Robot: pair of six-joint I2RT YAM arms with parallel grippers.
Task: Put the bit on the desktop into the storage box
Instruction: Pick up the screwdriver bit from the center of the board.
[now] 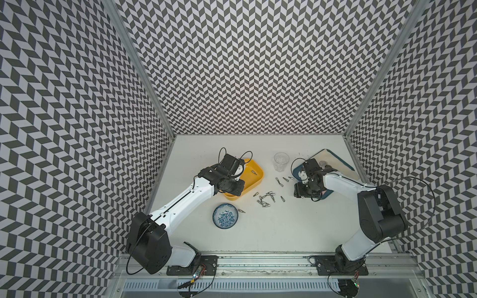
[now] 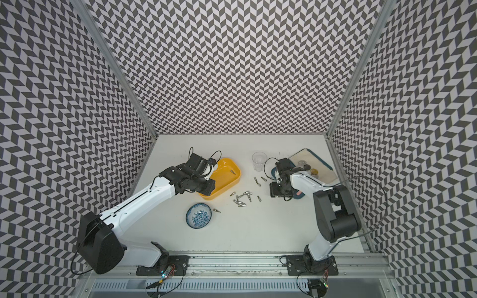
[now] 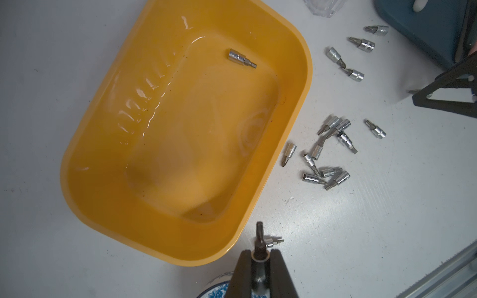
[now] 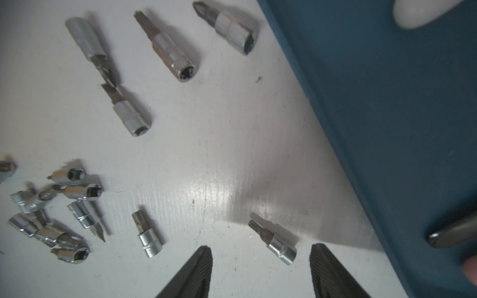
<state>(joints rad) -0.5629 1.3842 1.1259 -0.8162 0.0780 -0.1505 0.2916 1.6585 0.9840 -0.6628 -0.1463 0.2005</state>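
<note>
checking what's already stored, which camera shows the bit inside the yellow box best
The left wrist view: the bit lies large and unobstructed on the floor of the storage box, its socket end and tip distinct. Both top views show it only as a tiny silver speck. The right wrist view shows neither bit nor box.

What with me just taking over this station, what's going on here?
The left hand is shut on a dark bit at the edge of the storage box. One bit already lies inside. The right hand is open, low over a loose bit on the desktop. Many more bits lie scattered there.
</note>
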